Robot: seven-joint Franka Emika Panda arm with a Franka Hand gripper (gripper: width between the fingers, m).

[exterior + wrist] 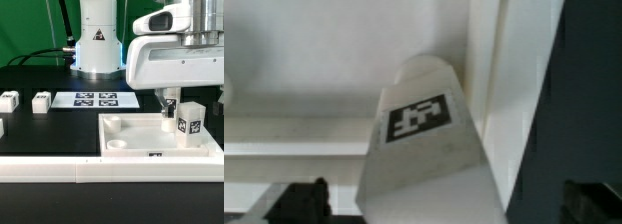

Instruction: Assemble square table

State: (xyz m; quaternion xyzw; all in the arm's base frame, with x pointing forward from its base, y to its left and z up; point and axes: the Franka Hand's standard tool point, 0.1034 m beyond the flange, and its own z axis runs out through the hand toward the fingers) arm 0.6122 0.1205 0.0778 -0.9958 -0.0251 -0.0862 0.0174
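One leg [423, 140] between end effector [446, 202] fingers [304, 200]

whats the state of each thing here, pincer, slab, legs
pincer: open wide, low over the slab, clamping nothing
standing leg: upright on the slab, between the open fingers with a gap on each side; can't tell if it's fixed in
slab: flat on the table, rim up, left pockets empty
loose legs: on the table, unattached, apart from the slab
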